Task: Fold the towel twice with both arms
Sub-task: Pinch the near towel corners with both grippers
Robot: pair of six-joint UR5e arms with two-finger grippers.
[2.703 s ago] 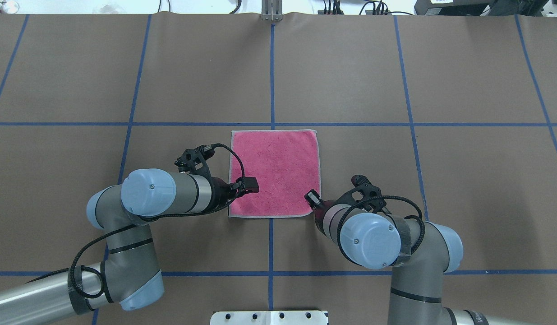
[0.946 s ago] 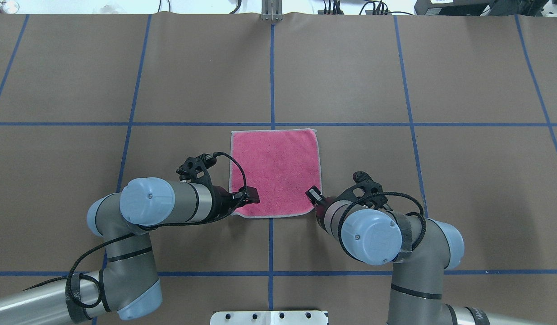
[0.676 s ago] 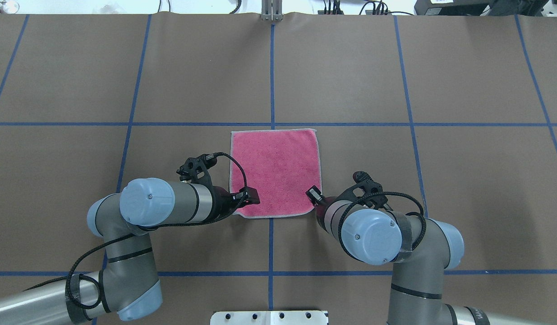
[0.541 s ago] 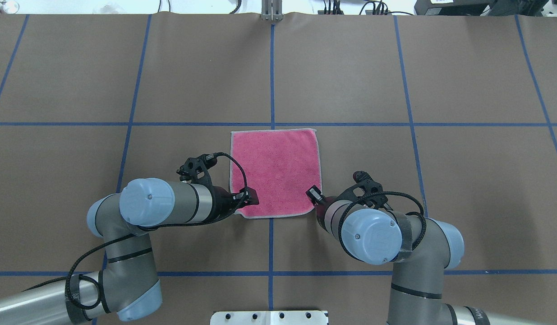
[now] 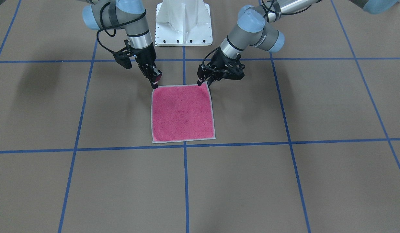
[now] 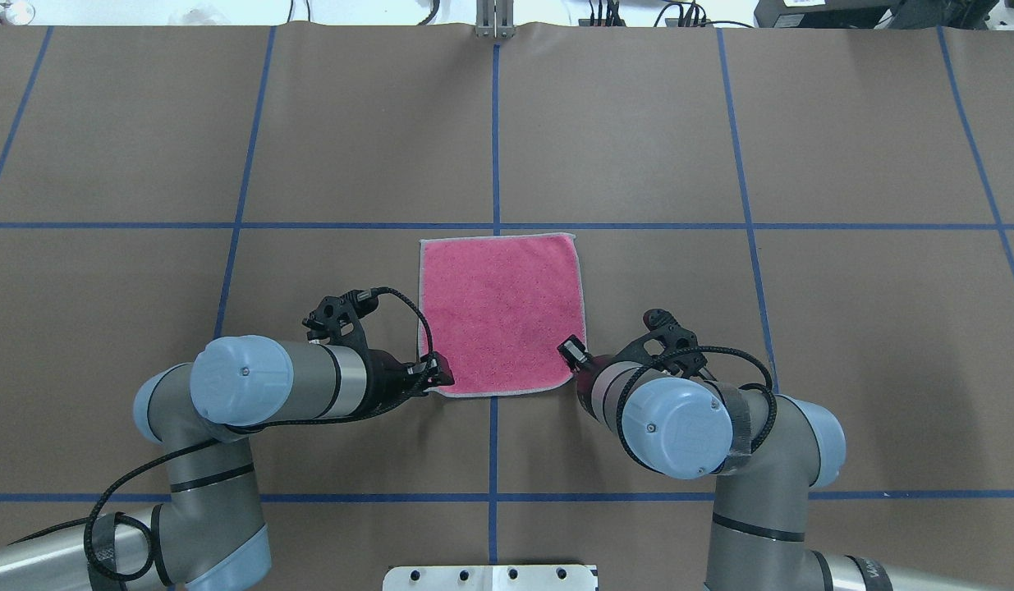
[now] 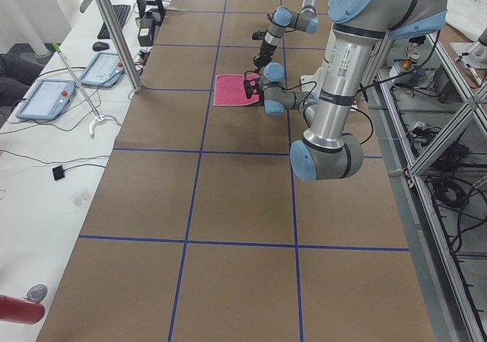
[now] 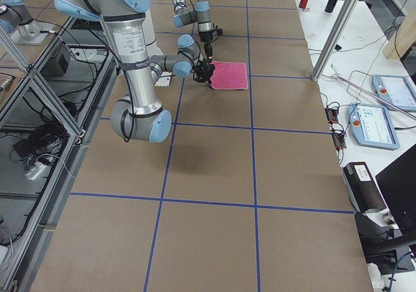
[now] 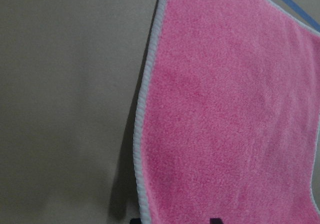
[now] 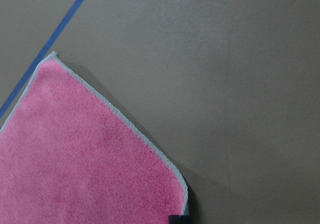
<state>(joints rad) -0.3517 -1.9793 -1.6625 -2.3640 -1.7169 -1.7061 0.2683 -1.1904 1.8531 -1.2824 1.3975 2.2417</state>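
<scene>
a small pink terry towel (image 6: 498, 316) with a pale grey stitched edge lies flat, pink face up, near the middle of a brown desk (image 6: 802, 123) marked with blue tape lines (image 6: 496, 131). its far edge sits just short of one cross line. the left claw (image 6: 438, 379) is down at the towel's near left corner; the left wrist view shows its dark fingertips (image 9: 215, 220) a narrow gap apart, with cloth between. the right claw (image 6: 569, 351) sits at the near right corner; whether it is parted or closed, i cannot tell. a white pedestal (image 5: 183, 22) stands at the robot's edge of the desk.
</scene>
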